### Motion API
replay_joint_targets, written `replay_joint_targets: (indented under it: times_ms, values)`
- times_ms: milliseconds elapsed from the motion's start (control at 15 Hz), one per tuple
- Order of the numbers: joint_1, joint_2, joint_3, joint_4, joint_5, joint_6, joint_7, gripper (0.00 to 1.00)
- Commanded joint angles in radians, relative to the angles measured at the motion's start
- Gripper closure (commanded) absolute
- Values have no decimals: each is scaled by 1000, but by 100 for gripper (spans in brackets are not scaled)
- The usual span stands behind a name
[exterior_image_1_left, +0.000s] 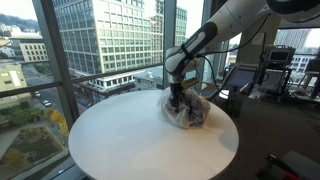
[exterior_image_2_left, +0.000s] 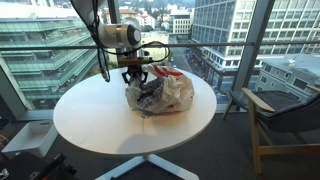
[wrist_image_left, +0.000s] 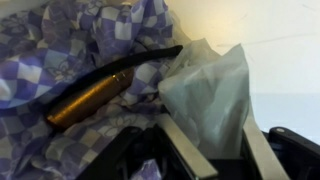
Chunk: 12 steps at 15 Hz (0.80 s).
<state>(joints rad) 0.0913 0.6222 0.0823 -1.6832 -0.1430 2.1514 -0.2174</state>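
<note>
A crumpled clear plastic bag (exterior_image_1_left: 190, 112) (exterior_image_2_left: 165, 95) lies on the round white table (exterior_image_1_left: 120, 140) (exterior_image_2_left: 100, 120). My gripper (exterior_image_1_left: 176, 100) (exterior_image_2_left: 135, 82) reaches down onto its left side. In the wrist view the gripper (wrist_image_left: 205, 122) stands partly open around a raised translucent fold of the bag (wrist_image_left: 205, 85). The fold fills the gap, and the left finger (wrist_image_left: 180, 140) rests against it. To the left a purple-and-white checked cloth (wrist_image_left: 60, 40) lies with a brown and black elongated tool (wrist_image_left: 100, 95) on it.
The table stands beside floor-to-ceiling windows with city buildings outside. A chair (exterior_image_2_left: 285, 115) sits off the table's side, and racks of equipment (exterior_image_1_left: 275, 70) stand behind the arm. Something red (exterior_image_2_left: 172, 73) shows at the bag's far end.
</note>
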Motion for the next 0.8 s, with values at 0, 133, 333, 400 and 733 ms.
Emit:
replay_joint_targets:
  times_ms: [0, 133, 333, 400, 733]
  values:
    - [-14, -15, 8, 22, 71, -93, 52, 79]
    - [-22, -20, 15, 35, 124, -167, 79, 91]
    - [-36, -10, 40, 92, 238, -343, 87, 93]
    - [-38, -6, 47, 113, 277, -403, 89, 90]
    - [-37, -33, 84, 173, 464, -564, 103, 90]
